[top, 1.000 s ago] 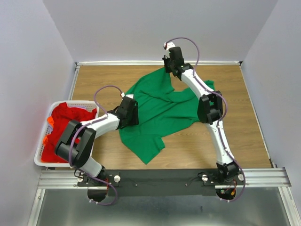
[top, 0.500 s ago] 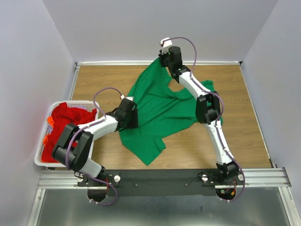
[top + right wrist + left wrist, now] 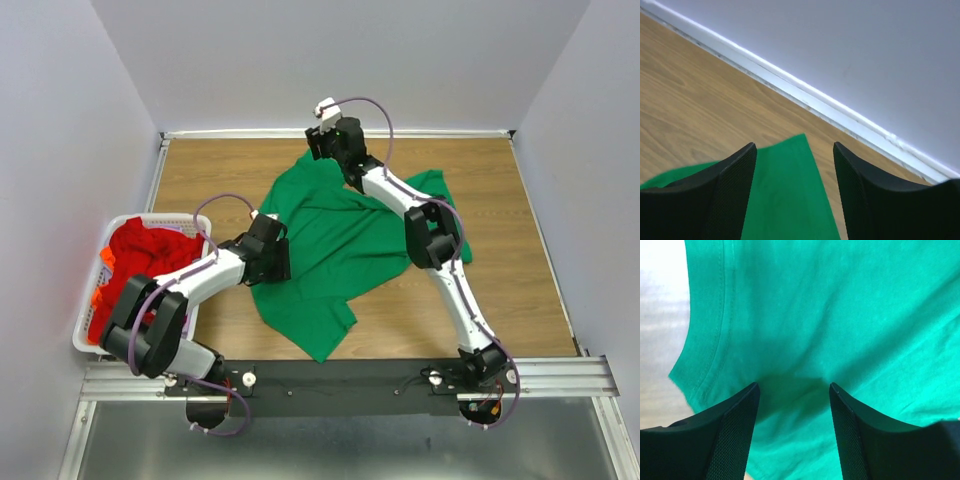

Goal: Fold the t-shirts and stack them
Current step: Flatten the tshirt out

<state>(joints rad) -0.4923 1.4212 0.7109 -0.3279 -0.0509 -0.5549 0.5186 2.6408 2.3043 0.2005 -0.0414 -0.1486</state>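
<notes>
The green t-shirt (image 3: 335, 240) lies spread and rumpled on the middle of the wooden table. My left gripper (image 3: 283, 258) sits low over its left edge. In the left wrist view the gripper (image 3: 794, 386) is open, its fingers (image 3: 735, 430) astride green cloth (image 3: 840, 315) beside a stitched hem (image 3: 710, 340). My right gripper (image 3: 316, 145) is above the shirt's far left corner near the back wall. It is open (image 3: 795, 145), with that corner (image 3: 785, 195) lying flat on the wood below it. Red t-shirts (image 3: 130, 255) fill the white basket (image 3: 150, 217).
The basket stands at the table's left edge, close to my left arm's elbow. A white rail (image 3: 850, 117) and the grey back wall run just beyond my right gripper. Bare wood (image 3: 530, 260) shows on the right of the shirt.
My right gripper has carried the shirt's far corner leftward along the back of the table, then opened and let it go. My left arm shifted slightly toward the front of the table.
</notes>
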